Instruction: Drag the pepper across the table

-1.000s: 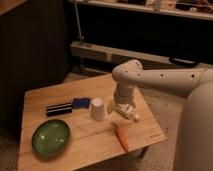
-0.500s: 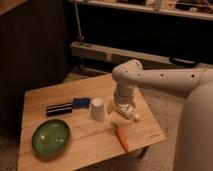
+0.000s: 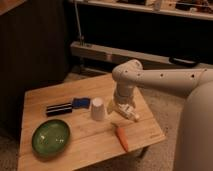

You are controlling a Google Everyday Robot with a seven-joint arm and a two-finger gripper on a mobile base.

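The pepper [image 3: 122, 138] is a slender orange-red tapered thing lying near the front right edge of the light wooden table [image 3: 80, 145]. My gripper [image 3: 126, 113] hangs from the white arm over the right part of the table, just above and behind the pepper's far end and to the right of the white cup [image 3: 97, 108]. It is apart from the pepper.
A green bowl [image 3: 51, 136] sits at the front left. A black bar-shaped object [image 3: 59, 108] and a blue packet [image 3: 81, 103] lie behind it. A metal shelf rail [image 3: 115, 54] runs behind the table. The table's right edge is close to the pepper.
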